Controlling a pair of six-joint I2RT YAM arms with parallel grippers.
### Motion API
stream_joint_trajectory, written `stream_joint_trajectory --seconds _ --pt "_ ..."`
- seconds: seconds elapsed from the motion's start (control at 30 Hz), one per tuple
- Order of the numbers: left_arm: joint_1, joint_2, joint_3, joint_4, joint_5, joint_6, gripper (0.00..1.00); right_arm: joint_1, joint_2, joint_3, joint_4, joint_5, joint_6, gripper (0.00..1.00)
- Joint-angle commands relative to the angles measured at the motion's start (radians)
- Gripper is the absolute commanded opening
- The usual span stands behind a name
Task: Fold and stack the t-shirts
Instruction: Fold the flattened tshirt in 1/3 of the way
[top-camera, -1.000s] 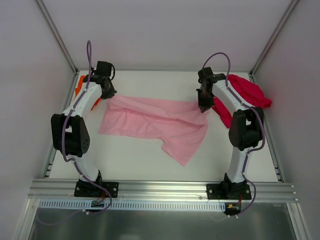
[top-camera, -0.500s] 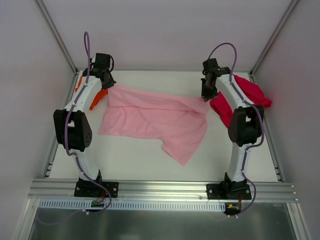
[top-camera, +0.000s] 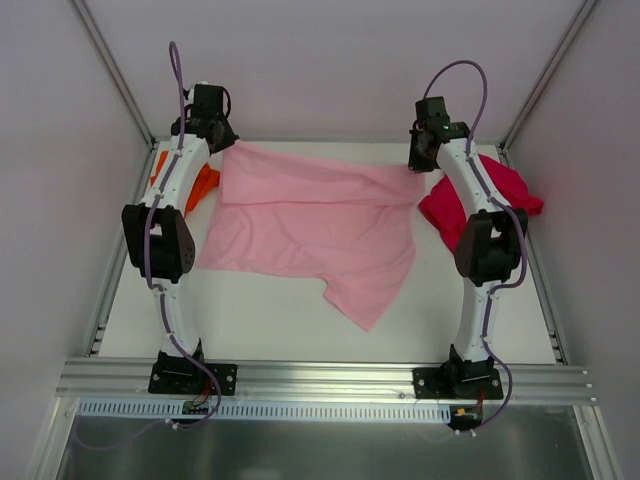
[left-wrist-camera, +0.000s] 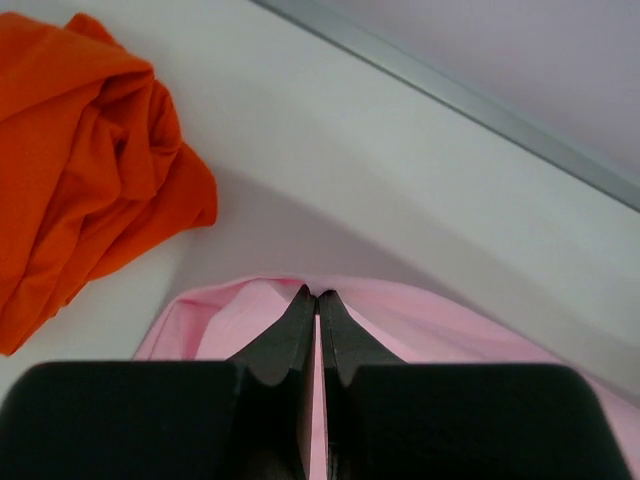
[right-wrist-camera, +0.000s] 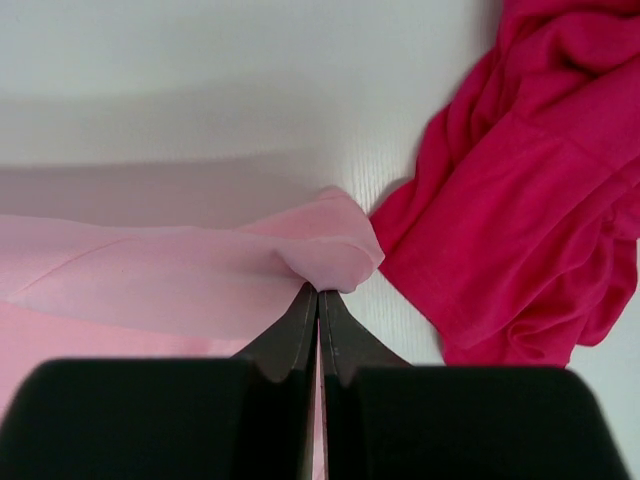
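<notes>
Your top view looks down from above and behind the arm bases (top-camera: 193, 377), far enough to show the whole counter (top-camera: 300, 330). Each wrist view sits close behind the left pincer (left-wrist-camera: 317, 300) or right pincer (right-wrist-camera: 318, 295), facing past its tips. All three share the pink t-shirt (top-camera: 310, 225).

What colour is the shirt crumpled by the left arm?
The shirt is bright orange; clearest in left wrist view.

White table (top-camera: 270, 330), metal rail (top-camera: 320, 378) in front, seemingly grey walls (top-camera: 330, 60).
</notes>
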Motion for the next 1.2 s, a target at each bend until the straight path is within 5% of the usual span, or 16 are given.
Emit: stream_joint_trajectory --seconds 0.0,0.23,0.77,1.17 --pt "0.014 0.014 0.073 0.055 0.033 -0.015 0.0 -0.021 -0.02 0.06 0.082 0.045 -0.018 0.01" --pt "0.017 0.044 0.085 0.069 0.077 -0.037 0.0 -0.024 -0.019 0.052 0.076 0.008 -0.028 0.01" --pt "0.015 -0.117 -0.275 0.118 0.1 0.008 0.0 0.099 -0.151 -0.219 -0.042 -0.15 -0.017 0.01" --pt "0.015 -0.261 -0.387 0.038 0.034 0.004 0.0 0.128 -0.148 -0.179 -0.143 -0.127 -0.015 0.01"
